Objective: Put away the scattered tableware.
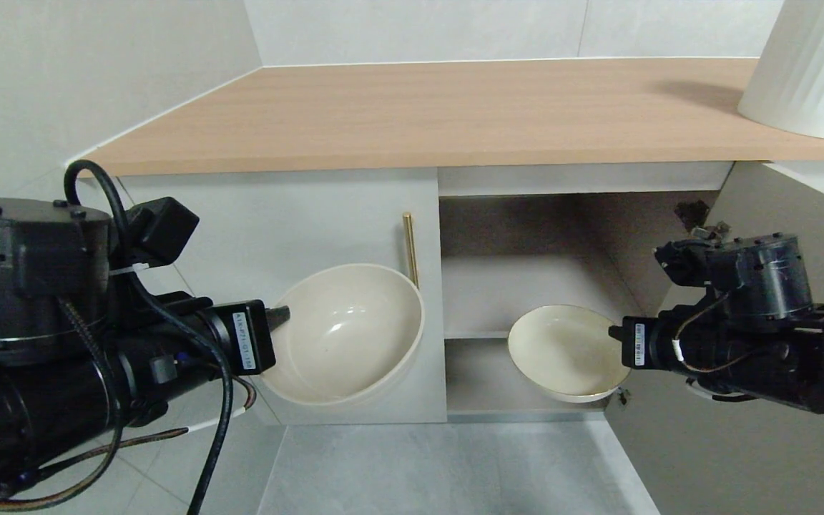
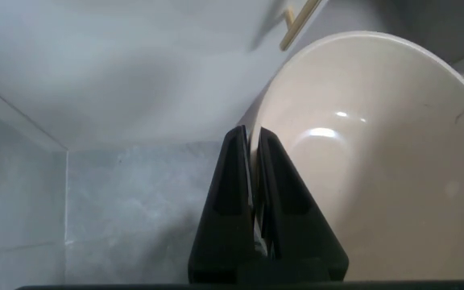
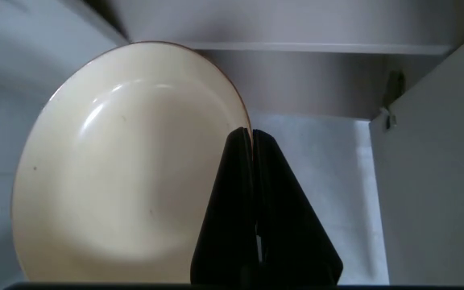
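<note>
Left arm, bulky and black, fills the lower left of the head view and reaches level toward the cabinet. Its left claw is closed thin on the near rim of a cream bowl, one finger inside the rim and one outside. In the left wrist view the two fingers stand almost together with only the bowl wall between them. The bowl hangs in the air, tilted so its hollow faces up and toward the robot, in front of the closed left door and just below a thin gold handle.

Right arm comes in level from the right side. The right claw is likewise clamped narrow on the edge of a cream plate with a fine dark rim line. The plate is held clear of any surface, tilted with its face up, at the mouth of the open right compartment, in front of the shelf edge. The open right door stands just beside the right arm.

Bowl and plate are well apart. Above the cabinet runs a wooden counter, with a white ribbed vessel at its right end. Grey floor lies below.
</note>
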{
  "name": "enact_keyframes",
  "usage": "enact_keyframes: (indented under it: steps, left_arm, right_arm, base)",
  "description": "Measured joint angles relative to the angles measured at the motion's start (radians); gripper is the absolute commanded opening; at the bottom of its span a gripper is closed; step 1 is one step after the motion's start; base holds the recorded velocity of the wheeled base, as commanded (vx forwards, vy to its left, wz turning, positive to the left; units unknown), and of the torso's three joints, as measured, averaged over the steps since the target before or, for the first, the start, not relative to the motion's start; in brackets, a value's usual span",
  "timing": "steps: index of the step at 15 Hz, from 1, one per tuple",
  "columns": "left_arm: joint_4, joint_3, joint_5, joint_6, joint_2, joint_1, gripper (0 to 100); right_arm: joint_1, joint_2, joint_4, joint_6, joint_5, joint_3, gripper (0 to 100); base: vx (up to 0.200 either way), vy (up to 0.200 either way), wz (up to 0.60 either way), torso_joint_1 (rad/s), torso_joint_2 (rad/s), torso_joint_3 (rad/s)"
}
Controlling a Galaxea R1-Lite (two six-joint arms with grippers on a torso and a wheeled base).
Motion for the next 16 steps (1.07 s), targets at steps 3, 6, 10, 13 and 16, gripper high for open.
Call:
enact_keyframes:
  steps: [3,6,10,13,16]
  left_arm:
    - [-0.035,0.021,0.006,0.001,0.003,0.0,0]
    - [-0.031,0.034,0.004,0.012,0.001,0.003,0]
    - [-0.032,0.039,0.007,0.022,0.002,0.011,0]
    - [-0.031,0.051,0.002,0.047,-0.003,0.013,0]
    - [-0.031,0.061,-0.03,0.049,-0.017,0.013,0]
  right_arm:
    - [-0.014,0.045,-0.017,0.001,-0.005,0.0,0]
    - [-0.016,0.06,-0.018,0.002,-0.006,0.002,0]
    - [-0.017,0.067,-0.018,0.003,0.0,0.005,0]
    - [-0.013,0.08,-0.019,0.003,0.003,0.012,0]
    - [-0.013,0.12,-0.023,0.018,0.0,-0.008,0]
  base:
    - [0.0,0.0,0.0,0.0,0.0,0.0]
    - [0.133,0.0,0.0,0.002,0.0,0.003]
    - [0.05,0.0,0.0,-0.002,0.0,0.002]
    - [0.0,0.0,0.0,0.0,0.0,0.0]
    - [0.0,0.0,0.0,0.0,0.0,0.0]
